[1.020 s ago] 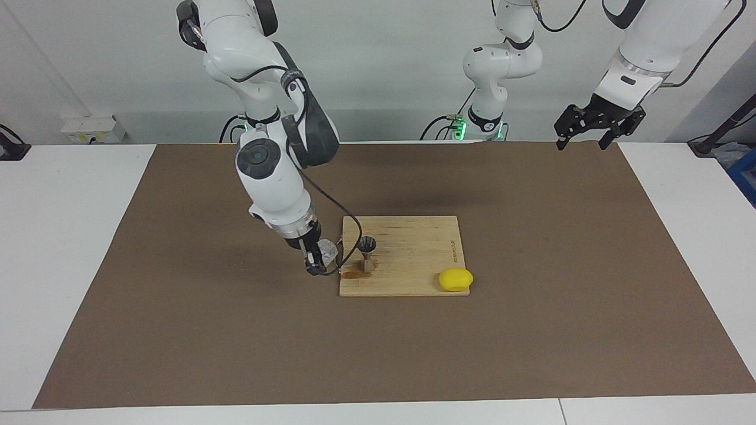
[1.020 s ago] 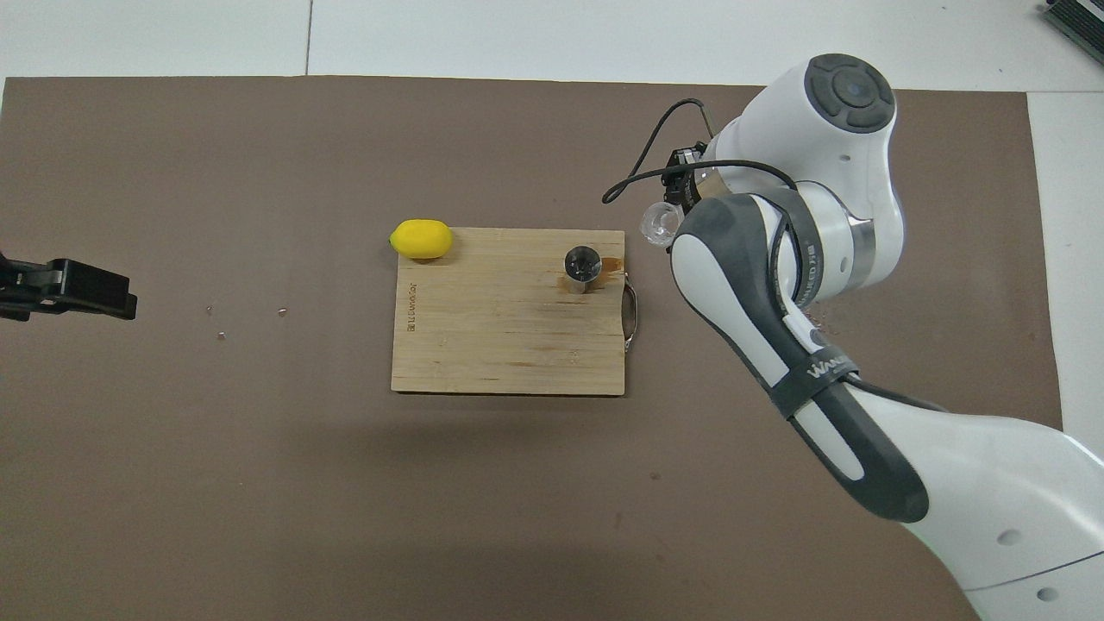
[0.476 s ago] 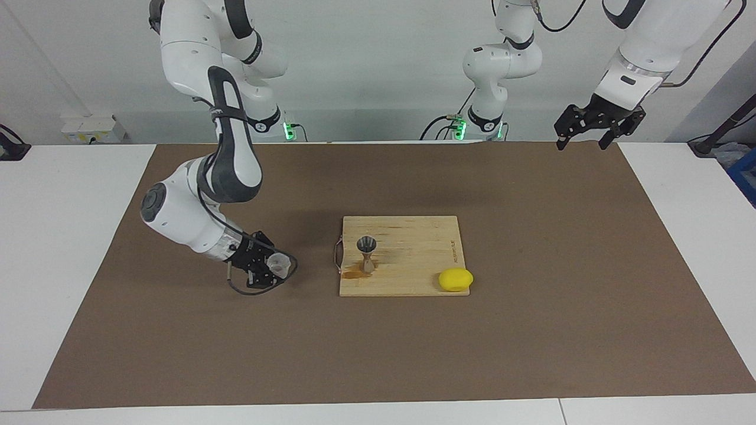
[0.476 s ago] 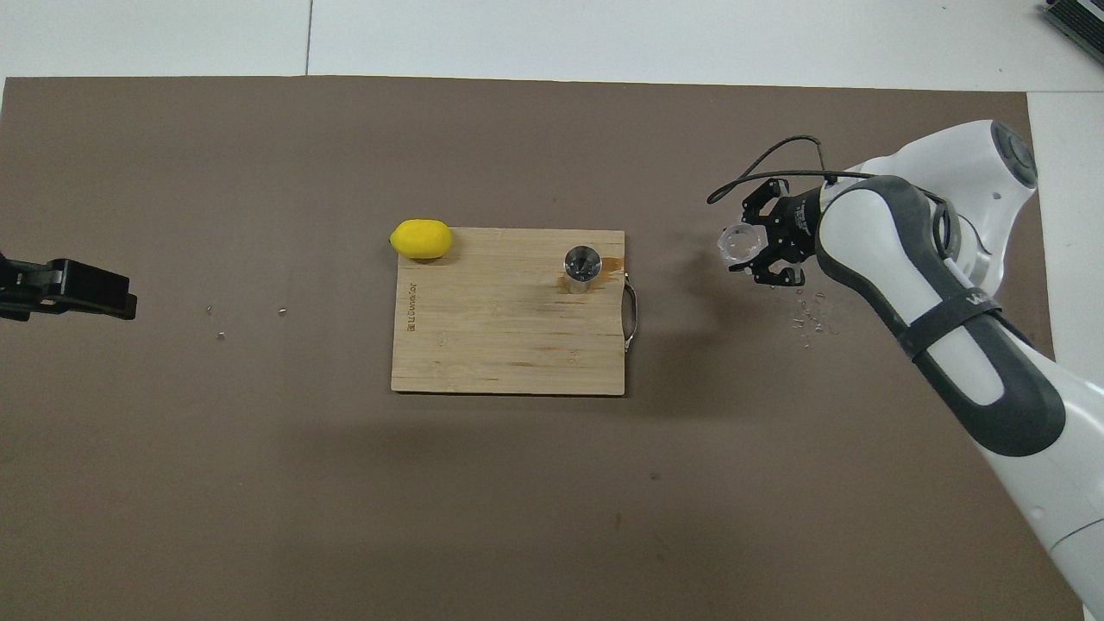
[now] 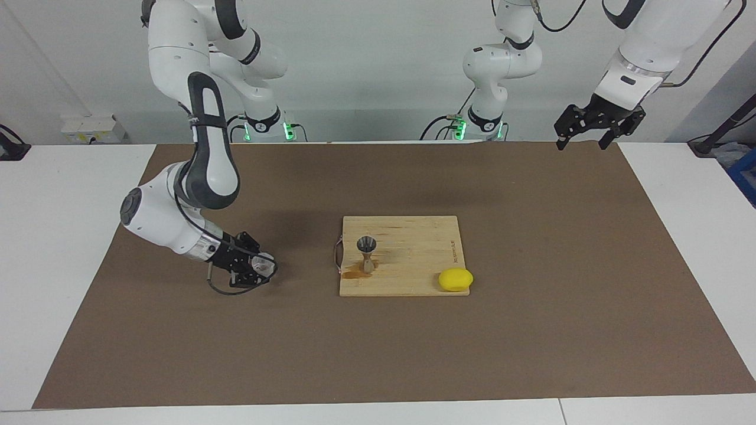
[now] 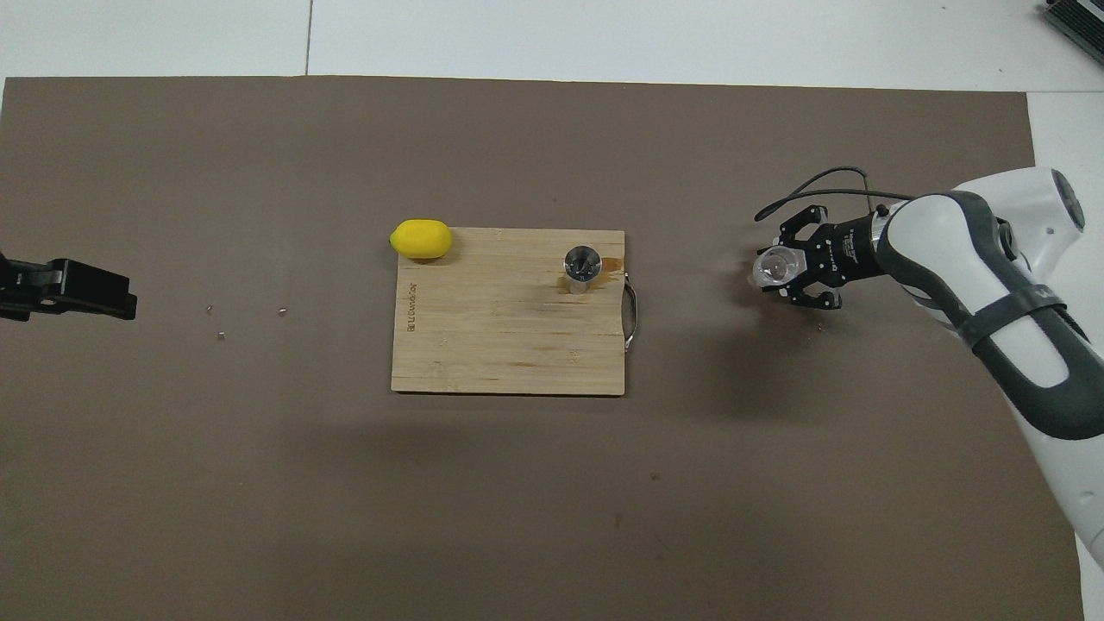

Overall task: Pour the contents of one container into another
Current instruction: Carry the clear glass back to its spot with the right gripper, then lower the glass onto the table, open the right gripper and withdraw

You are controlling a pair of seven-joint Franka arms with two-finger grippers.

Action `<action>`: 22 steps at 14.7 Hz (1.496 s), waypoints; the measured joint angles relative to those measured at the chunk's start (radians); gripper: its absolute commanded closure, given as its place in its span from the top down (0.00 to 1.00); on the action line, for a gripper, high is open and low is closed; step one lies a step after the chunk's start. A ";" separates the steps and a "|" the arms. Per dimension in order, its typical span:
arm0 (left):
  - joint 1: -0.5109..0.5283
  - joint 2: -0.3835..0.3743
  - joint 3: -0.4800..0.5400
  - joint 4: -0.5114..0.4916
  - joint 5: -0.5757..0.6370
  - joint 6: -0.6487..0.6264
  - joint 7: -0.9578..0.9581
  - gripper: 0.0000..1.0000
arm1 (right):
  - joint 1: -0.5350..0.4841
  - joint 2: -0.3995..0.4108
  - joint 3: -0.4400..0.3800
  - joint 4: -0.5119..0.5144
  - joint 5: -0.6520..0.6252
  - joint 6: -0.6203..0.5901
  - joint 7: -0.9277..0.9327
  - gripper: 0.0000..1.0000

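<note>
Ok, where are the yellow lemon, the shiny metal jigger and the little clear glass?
yellow lemon (image 5: pixel 455 279), facing view, its middle.
metal hourglass jigger (image 5: pixel 367 254), facing view, its waist.
clear glass tumbler (image 6: pixel 773 266), overhead view, its mouth.

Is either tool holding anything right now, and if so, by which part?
The right tool grips the glass tumbler by its side walls, low over the mat. The left tool is open, holds nothing and waits.
</note>
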 measured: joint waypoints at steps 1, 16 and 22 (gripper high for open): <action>0.000 0.000 0.000 0.000 0.000 0.000 0.000 1.00 | -0.013 0.000 0.000 -0.010 0.004 -0.003 -0.017 0.00; 0.000 0.000 0.000 0.000 0.000 0.000 0.000 1.00 | -0.200 -0.032 -0.001 -0.079 0.016 -0.075 -0.279 0.99; 0.000 0.000 0.000 0.000 0.000 0.000 0.000 1.00 | -0.198 -0.100 0.001 -0.074 -0.108 -0.056 -0.291 1.00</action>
